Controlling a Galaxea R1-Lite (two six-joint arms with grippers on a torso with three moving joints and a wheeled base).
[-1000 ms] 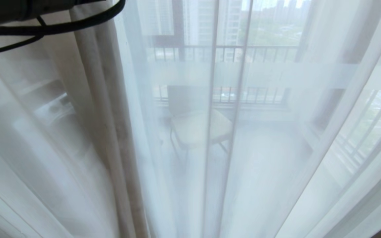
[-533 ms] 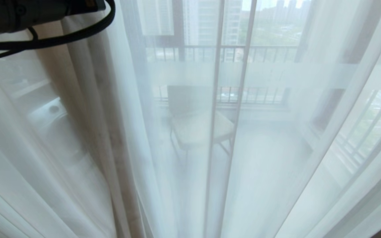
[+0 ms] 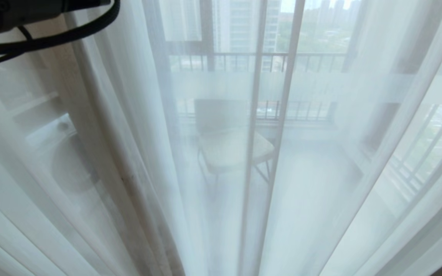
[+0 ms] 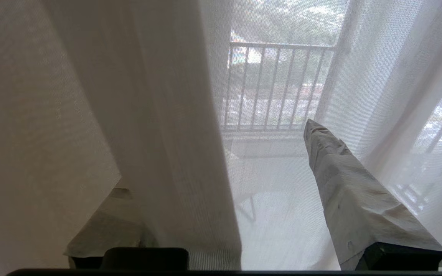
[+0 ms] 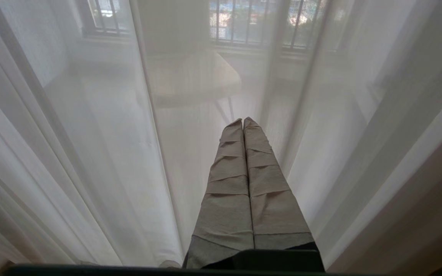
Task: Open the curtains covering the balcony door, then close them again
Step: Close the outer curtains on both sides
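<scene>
Sheer white curtains (image 3: 320, 161) drawn across the balcony door (image 3: 278, 88), chair (image 3: 232, 145) dim behind them, left gripper (image 4: 221, 168) spread wide with a beige fold hanging between its fingers (image 4: 343, 184), right gripper (image 5: 243, 122) pressed closed, holding nothing, facing the sheer

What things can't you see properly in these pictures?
- Left gripper, left wrist view: one finger hidden behind the beige curtain fold.
- Chair and balcony railing, head view: blurred by the sheer curtain.
- Left arm, head view: cut off by the top edge.
</scene>
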